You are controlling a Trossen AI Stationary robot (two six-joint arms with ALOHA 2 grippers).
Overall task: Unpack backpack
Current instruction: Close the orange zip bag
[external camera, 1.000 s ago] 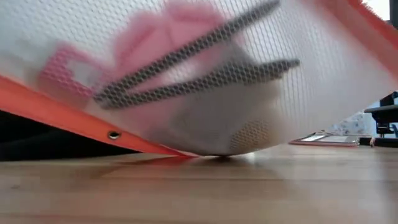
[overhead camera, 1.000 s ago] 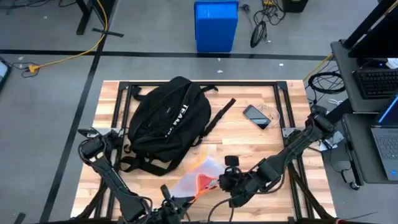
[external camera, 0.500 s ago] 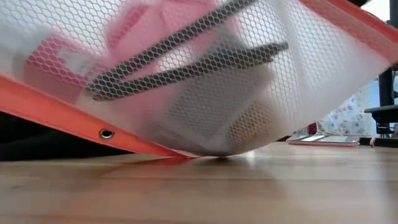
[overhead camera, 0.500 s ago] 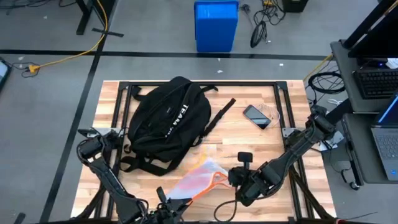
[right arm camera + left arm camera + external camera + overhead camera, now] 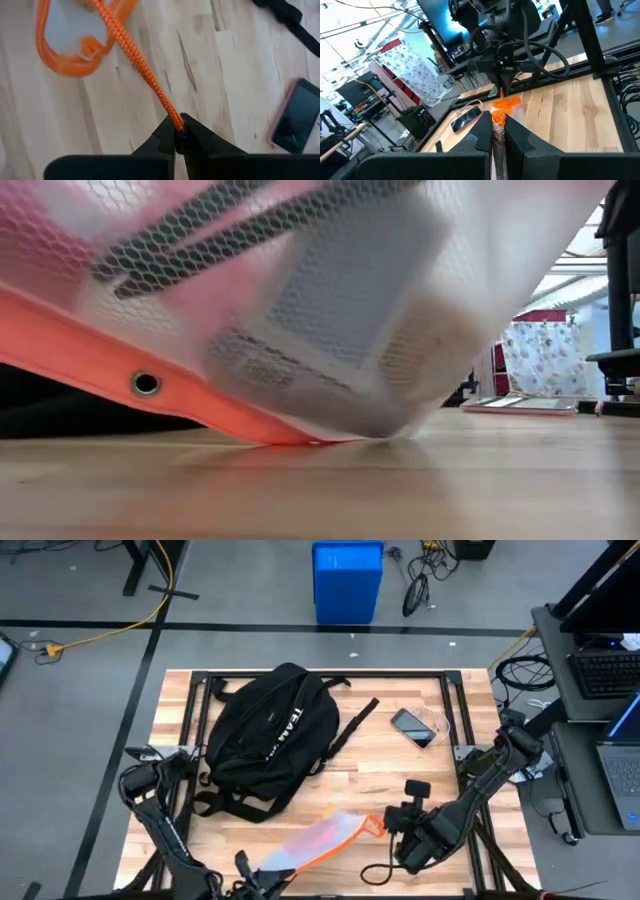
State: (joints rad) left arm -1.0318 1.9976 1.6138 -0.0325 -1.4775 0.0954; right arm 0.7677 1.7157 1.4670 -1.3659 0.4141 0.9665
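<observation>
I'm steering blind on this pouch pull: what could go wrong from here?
The right end effector is shut on only the thin orange cord; it may slip out or tighten the neck. The left end effector pinches the mesh pouch at the opposite end, so pulling apart could tear the mesh. The phone lies nearby and might get swept.

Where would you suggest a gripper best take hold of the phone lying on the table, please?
The phone lies flat and slightly angled beside the backpack, with bare wood around it. Probably best from straight above, fingers closing across its narrower width on the two long edges, since no other face is exposed. The right gripper, now shut on the orange cord, sits nearer it.
</observation>
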